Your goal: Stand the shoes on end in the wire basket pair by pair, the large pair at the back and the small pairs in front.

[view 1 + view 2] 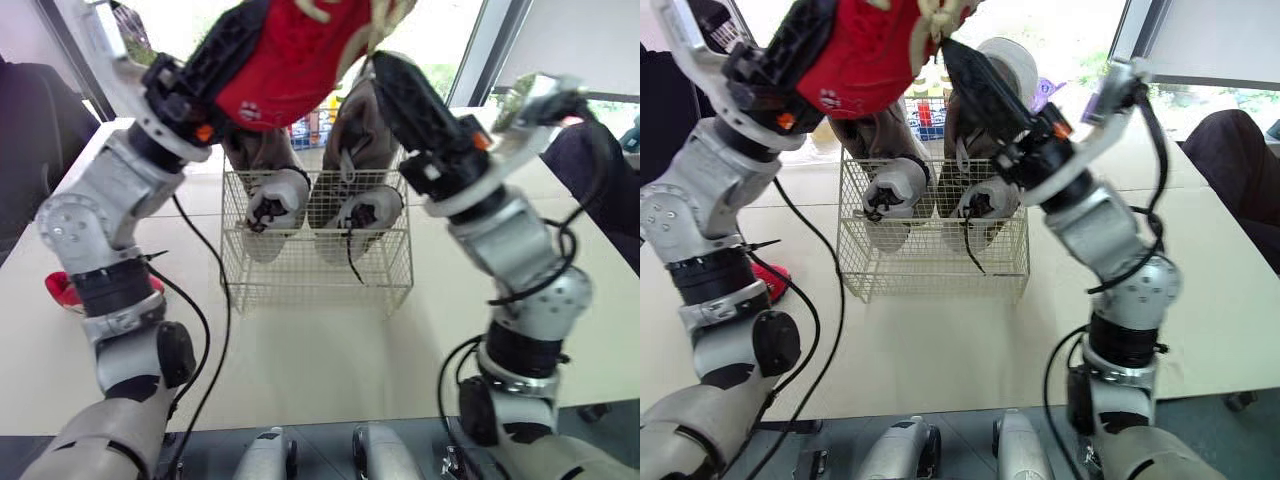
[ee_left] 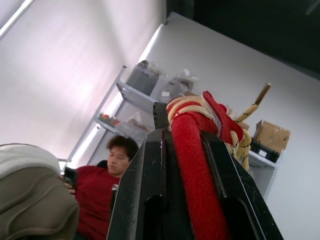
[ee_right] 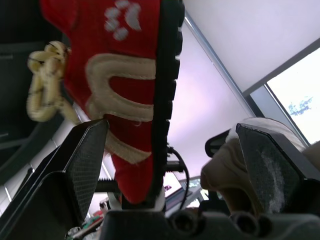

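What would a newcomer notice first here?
The red shoe clamped in the left hand, held high above the wire basket, with the open right hand at its laces. Next, the large grey pair standing on end at the basket's back, and another red shoe lying on the table at the left.

We take this for a lab or office workroom: we see a pale table (image 1: 330, 350) by far windows (image 1: 447, 35) with roller blinds (image 1: 1210, 40), metal shelving (image 2: 120, 97) holding cardboard boxes (image 2: 271, 137), and a seated person (image 2: 107, 177)

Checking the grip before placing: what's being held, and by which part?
The left hand pinches the red shoe by its fabric upper; the right hand is open.
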Robot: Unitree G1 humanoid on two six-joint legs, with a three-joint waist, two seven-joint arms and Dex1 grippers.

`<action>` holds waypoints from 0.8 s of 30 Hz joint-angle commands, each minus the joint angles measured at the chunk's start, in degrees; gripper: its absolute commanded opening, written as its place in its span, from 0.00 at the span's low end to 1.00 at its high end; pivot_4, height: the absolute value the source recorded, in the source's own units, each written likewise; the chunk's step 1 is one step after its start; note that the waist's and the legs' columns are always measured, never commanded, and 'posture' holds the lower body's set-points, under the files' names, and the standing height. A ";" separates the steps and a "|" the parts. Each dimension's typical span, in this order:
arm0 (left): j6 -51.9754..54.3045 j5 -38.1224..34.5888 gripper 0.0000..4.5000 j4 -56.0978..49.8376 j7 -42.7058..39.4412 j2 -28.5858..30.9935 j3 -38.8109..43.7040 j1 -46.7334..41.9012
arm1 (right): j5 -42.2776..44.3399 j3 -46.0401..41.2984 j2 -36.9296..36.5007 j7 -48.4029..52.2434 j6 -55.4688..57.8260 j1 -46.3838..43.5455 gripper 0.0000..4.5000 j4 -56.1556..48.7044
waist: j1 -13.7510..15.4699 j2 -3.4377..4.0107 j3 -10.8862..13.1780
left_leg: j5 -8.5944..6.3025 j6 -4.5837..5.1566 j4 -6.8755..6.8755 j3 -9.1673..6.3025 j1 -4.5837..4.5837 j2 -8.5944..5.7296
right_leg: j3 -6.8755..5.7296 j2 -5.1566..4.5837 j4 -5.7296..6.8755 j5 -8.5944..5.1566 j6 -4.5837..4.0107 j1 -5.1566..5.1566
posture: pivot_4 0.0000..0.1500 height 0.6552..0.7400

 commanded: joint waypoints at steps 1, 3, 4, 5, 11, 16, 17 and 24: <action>-1.95 0.61 0.07 -2.52 -0.20 0.28 -1.13 0.59 | -3.18 1.86 2.03 -0.59 -3.26 -2.71 0.98 -1.67 | 0.06 0.01 -0.01 | 0.00 0.00 0.00 0.00 0.00 0.00 | 0.00 0.00 0.00 0.00 0.00 0.01 | 1.00 1.00; -2.22 0.03 0.07 -3.40 0.28 0.00 -2.02 1.42 | -5.24 2.00 2.82 -0.46 -5.11 -4.04 0.98 -0.98 | 0.10 0.01 -0.01 | 0.00 0.01 0.01 -0.01 0.00 0.00 | -0.01 0.02 0.00 0.00 0.00 0.03 | 1.00 1.00; -2.34 -0.11 0.07 -3.89 0.59 -0.03 -2.39 1.93 | -5.67 1.81 3.15 -0.51 -5.87 -4.58 0.98 -0.84 | 0.23 0.01 -0.01 | 0.00 0.01 0.02 -0.01 0.00 -0.01 | -0.01 0.02 0.01 0.00 0.00 0.03 | 1.00 1.00; -2.55 -0.31 0.07 -4.15 0.94 -0.04 -2.59 2.28 | -5.93 1.75 3.23 -0.47 -6.22 -4.87 0.98 -0.82 | 0.27 0.01 -0.01 | 0.00 0.01 0.04 -0.02 -0.02 -0.01 | -0.04 0.04 0.00 0.00 0.00 0.04 | 1.00 1.00; -3.72 -0.35 0.07 -4.57 1.60 -0.05 -3.60 3.20 | -6.86 2.29 2.71 0.69 -6.58 -5.38 0.98 -0.84 | 0.13 0.01 -0.01 | 0.00 0.02 0.04 -0.04 -0.03 -0.01 | -0.04 0.06 0.00 0.00 0.00 0.03 | 1.00 1.00; -4.01 0.45 0.07 -4.79 1.20 0.63 -4.31 4.15 | -7.27 2.07 2.03 1.56 -7.06 -5.11 0.71 -0.83 | 0.03 0.01 -0.01 | 0.00 0.02 0.02 -0.04 -0.02 0.00 | -0.04 0.07 0.00 0.00 0.00 0.03 | 1.00 1.00; -4.07 0.64 0.07 -4.86 1.04 0.81 -4.50 4.37 | -7.31 2.10 1.89 1.76 -7.05 -5.09 0.61 -0.90 | 0.04 0.01 -0.01 | 0.00 0.02 0.02 -0.04 -0.02 0.00 | -0.04 0.07 0.00 0.00 0.00 0.03 | 1.00 1.00; -5.33 7.66 0.37 -6.19 0.17 4.25 -6.62 6.22 | -8.50 2.37 0.22 4.07 -6.47 -6.85 0.13 -0.36 | 0.04 0.01 -0.01 | 0.00 0.02 0.02 -0.03 -0.02 0.00 | -0.04 0.11 0.00 0.00 0.00 0.03 | 1.00 1.00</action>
